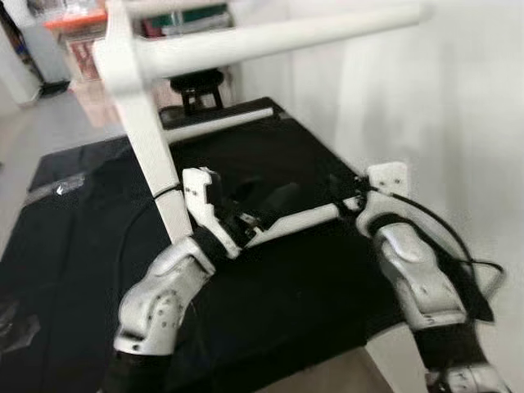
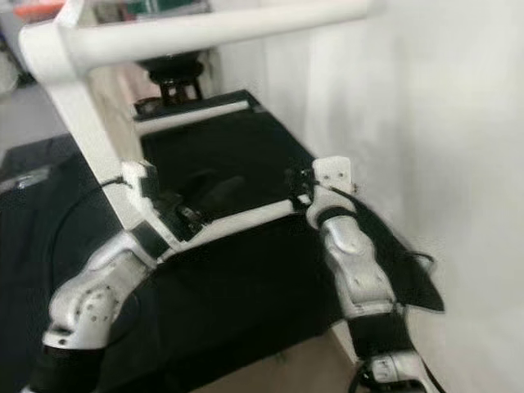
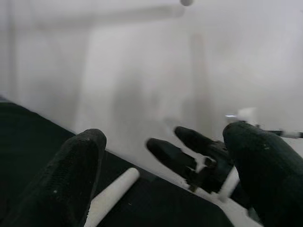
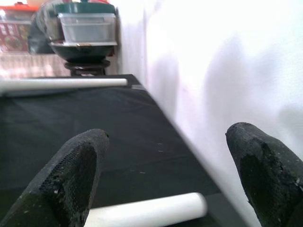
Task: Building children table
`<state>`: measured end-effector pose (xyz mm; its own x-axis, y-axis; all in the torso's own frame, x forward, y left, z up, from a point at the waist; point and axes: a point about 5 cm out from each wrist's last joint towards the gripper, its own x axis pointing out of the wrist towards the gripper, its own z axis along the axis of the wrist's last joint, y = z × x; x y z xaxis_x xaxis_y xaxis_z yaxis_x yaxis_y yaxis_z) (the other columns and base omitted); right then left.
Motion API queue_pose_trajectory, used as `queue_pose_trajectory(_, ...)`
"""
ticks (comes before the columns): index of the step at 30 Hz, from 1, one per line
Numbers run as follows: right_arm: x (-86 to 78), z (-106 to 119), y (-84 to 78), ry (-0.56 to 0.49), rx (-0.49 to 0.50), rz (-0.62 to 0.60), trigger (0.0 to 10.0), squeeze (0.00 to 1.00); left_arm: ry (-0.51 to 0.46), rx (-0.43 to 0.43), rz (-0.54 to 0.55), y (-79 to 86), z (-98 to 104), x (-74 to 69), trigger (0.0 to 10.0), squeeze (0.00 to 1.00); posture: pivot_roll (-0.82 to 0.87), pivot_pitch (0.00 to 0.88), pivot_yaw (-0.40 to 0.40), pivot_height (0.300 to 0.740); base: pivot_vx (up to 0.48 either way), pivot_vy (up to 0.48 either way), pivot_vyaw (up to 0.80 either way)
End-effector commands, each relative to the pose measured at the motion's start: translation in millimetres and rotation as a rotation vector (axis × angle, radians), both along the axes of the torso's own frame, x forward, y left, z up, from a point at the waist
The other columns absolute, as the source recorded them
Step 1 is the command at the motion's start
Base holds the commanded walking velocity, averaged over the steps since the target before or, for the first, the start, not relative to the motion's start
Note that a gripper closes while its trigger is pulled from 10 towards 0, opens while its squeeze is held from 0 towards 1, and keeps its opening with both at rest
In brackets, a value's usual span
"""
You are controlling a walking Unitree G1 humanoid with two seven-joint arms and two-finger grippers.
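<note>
A short white table leg [image 1: 295,221] lies on the black cloth [image 1: 270,303] between my two grippers. My left gripper [image 1: 248,223] is at one end, fingers [image 3: 78,175] spread open in the air well above the leg [image 3: 113,191]. At the other end, beside the wall, my right gripper [image 1: 357,200] is open too, with the leg [image 4: 151,210] below and beyond its fingers [image 4: 71,179]. A tall white upright [image 1: 147,139] joined to a long white tube [image 1: 278,37] rises just behind my left arm. A second white leg [image 1: 221,123] lies farther back on the cloth.
A white wall [image 1: 458,123] runs close along the right side. Beyond the cloth's far end is a black stand [image 1: 196,86] with plastic containers [image 4: 87,26] stacked on it. A clear plastic bag [image 1: 61,188] lies on the cloth at far left. Bare floor [image 1: 327,378] shows at the near edge.
</note>
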<state>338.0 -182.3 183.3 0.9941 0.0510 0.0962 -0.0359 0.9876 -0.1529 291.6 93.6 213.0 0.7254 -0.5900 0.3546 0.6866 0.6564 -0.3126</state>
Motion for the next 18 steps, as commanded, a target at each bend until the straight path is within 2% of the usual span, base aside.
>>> queue_pose_trajectory(1,1.2,0.0,9.0,-0.005,-0.007,0.036,10.0,0.00,0.013,0.018,0.049,7.1,-4.0,3.4,10.0,0.00,-0.07,0.000,0.060,0.740,0.000,0.000,0.00)
queue_pose_trajectory(4,1.6,-0.4,8.5,-0.004,-0.018,0.034,10.0,0.00,0.011,0.035,0.119,15.5,-3.9,8.4,10.0,0.00,-0.07,0.000,0.060,0.740,0.000,0.000,0.00)
queue_pose_trajectory(5,1.9,-0.5,8.0,-0.003,-0.023,0.033,10.0,0.00,0.005,0.076,0.180,22.1,-5.1,12.5,10.0,0.00,-0.07,0.000,0.061,0.740,0.000,0.000,0.00)
queue_pose_trajectory(6,1.9,-0.5,8.0,-0.003,-0.023,0.033,10.0,0.00,0.005,0.076,0.180,22.1,-5.1,12.5,10.0,0.00,-0.07,0.000,0.061,0.740,0.000,0.000,0.00)
queue_pose_trajectory(8,2.8,0.4,6.6,-0.007,-0.031,0.031,10.0,0.00,0.005,0.147,0.290,36.3,-9.6,19.9,10.0,0.00,-0.07,0.000,0.060,0.740,0.000,0.000,0.00)
queue_pose_trajectory(9,2.8,0.4,6.6,-0.007,-0.031,0.031,10.0,0.00,0.005,0.147,0.290,36.3,-9.6,19.9,10.0,0.00,-0.07,0.000,0.060,0.740,0.000,0.000,0.00)
queue_pose_trajectory(10,3.9,3.1,5.5,-0.018,-0.034,0.029,10.0,0.00,0.023,0.188,0.374,49.2,-17.4,25.2,10.0,0.00,-0.07,0.000,0.061,0.740,0.000,0.000,0.00)
queue_pose_trajectory(16,4.8,9.8,6.7,-0.053,-0.078,0.043,10.0,0.00,0.075,0.231,0.479,64.2,-33.7,30.8,10.0,0.00,-0.07,0.000,0.063,0.740,0.000,0.000,0.00)
queue_pose_trajectory(18,4.7,16.4,6.8,-0.077,-0.111,0.065,10.0,0.00,0.122,0.299,0.548,72.2,-51.4,33.3,10.0,0.00,-0.08,0.000,0.067,0.740,0.000,0.000,0.40)
